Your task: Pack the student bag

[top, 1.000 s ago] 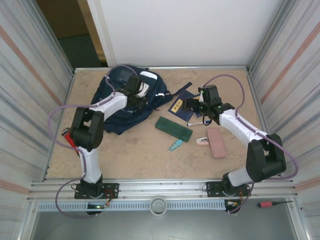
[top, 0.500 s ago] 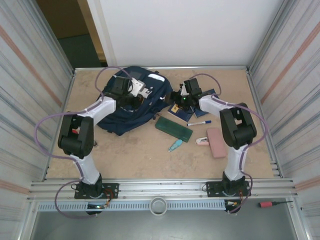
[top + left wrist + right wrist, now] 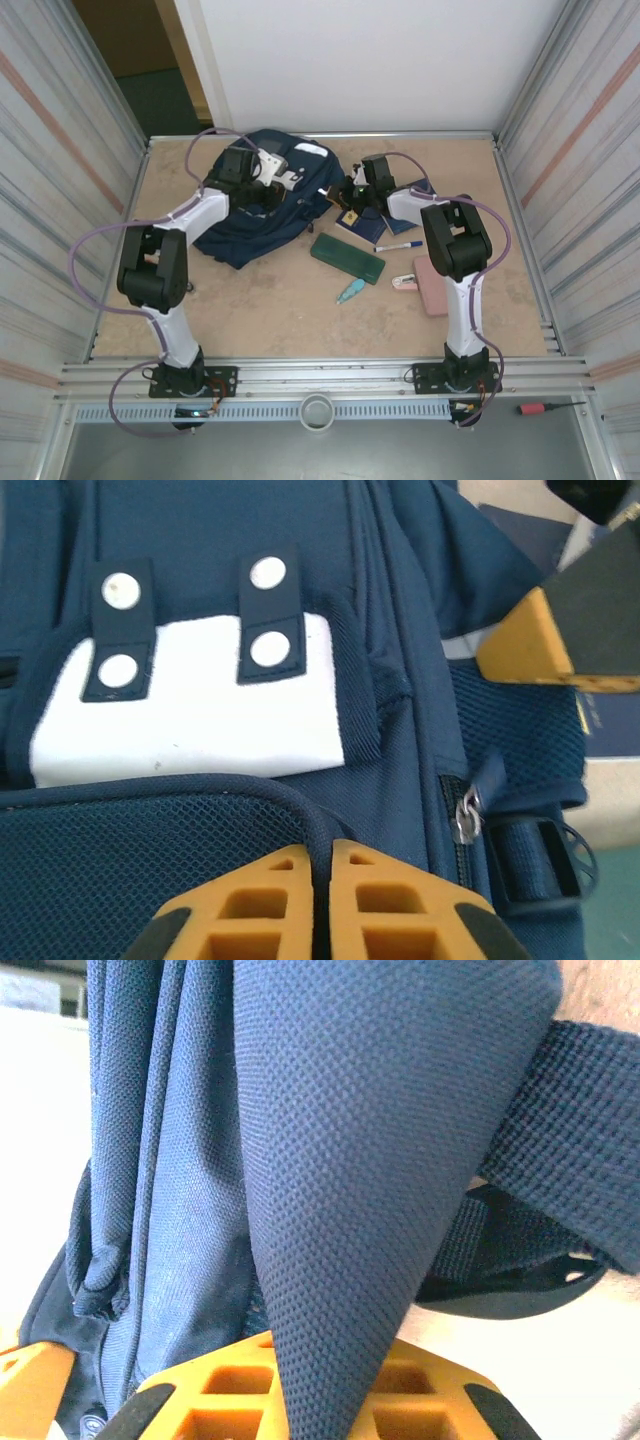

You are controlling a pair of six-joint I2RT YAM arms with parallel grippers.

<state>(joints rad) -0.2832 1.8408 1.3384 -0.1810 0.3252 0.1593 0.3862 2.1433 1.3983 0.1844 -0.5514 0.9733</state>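
Navy student bag lies flat at the far left of the table, its front panel up. Nearest the arms' bases, well off the bag's right side, are a pink case and a small teal item. Closer to the bag, just past its near right corner, a dark green pencil case lies slantwise, with a pen further right. Navy booklets with a yellow label lie just beside the bag's right edge.

On the bag's front, the left gripper has its jaws closed, all but touching, at the rim of the mesh pocket below a white patch with snaps. Whether fabric is caught between them cannot be told.

At the bag's right edge the right gripper is clamped on a fold of the navy fabric, beside a webbing strap.
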